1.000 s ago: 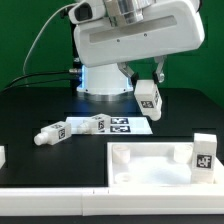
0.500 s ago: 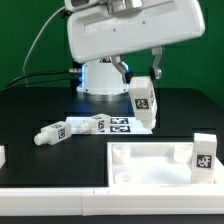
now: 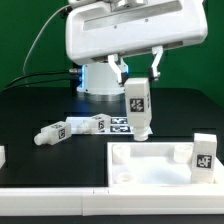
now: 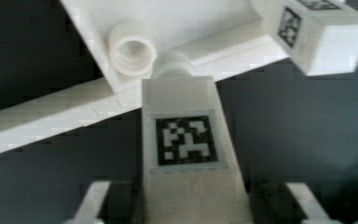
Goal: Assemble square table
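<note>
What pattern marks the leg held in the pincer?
The leg is white with black-and-white square tags, clearest in the wrist view.

You get no readable words, numbers or brands here, only black-and-white square code tags (image 4: pixel 186 140): some on the raised leg (image 3: pixel 137 118), some on the standing leg (image 3: pixel 203 155), some on the lying legs (image 3: pixel 56 133), several on the marker board (image 3: pixel 125 126).
</note>
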`<state>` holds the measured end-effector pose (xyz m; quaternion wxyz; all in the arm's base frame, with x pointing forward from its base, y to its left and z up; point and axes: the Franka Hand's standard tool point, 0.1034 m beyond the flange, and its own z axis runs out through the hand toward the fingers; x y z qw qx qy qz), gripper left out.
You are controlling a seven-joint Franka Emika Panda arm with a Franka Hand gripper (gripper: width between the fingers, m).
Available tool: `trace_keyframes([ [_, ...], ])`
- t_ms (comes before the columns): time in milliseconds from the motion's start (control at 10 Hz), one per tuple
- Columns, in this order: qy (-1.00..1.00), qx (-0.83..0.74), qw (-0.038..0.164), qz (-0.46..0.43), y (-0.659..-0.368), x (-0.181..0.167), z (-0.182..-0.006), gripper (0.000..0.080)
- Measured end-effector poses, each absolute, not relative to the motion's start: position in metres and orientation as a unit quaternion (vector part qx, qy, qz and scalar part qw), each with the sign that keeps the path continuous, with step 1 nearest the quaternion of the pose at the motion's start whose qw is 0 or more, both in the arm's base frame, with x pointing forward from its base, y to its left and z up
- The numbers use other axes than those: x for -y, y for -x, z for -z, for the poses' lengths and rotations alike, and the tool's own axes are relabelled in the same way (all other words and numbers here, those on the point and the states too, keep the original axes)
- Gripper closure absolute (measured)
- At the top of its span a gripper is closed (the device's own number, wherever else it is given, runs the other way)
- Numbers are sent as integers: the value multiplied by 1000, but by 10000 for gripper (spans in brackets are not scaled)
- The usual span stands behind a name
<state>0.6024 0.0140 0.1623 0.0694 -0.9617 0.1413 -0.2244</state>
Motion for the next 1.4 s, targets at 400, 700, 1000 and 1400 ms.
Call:
trace_keyframes([
  [400, 963, -144, 70, 217, -631, -2, -148, 518],
  [700, 963, -146, 61, 219, -626, 1, -126, 518],
  [1000, 964, -149, 57, 214, -622, 4, -113, 518],
  [1400, 963, -147, 49, 221, -619, 2, -99, 518],
])
